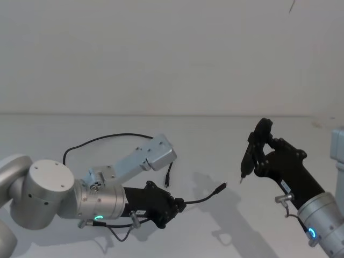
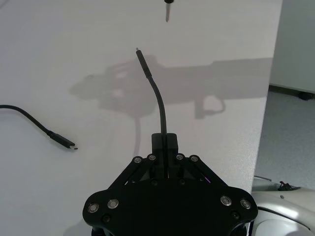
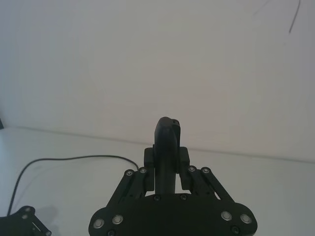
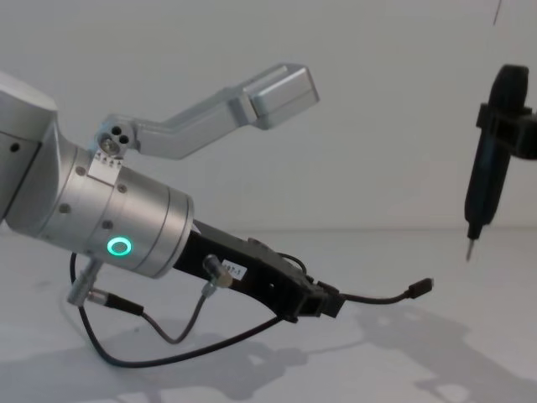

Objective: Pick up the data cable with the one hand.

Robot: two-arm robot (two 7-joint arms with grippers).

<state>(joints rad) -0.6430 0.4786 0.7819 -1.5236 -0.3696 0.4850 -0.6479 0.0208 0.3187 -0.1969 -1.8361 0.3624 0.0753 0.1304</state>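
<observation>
Left wrist view: the data cable (image 2: 160, 105) enters the closed fingers of the left gripper (image 2: 164, 143), and the clamped stretch is hidden. A second run leaves by the picture's edge. The pointed black tool (image 2: 168, 10) is cut off above its tip. Head view: the cable's arc passes behind the left arm's grey bracket (image 1: 137, 158). Chest view: the right gripper (image 4: 506, 126) is cut by the right edge.

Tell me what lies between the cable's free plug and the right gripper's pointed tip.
Nothing. The head view shows bare white table between the thin black data cable's plug and the slender black right gripper.
</observation>
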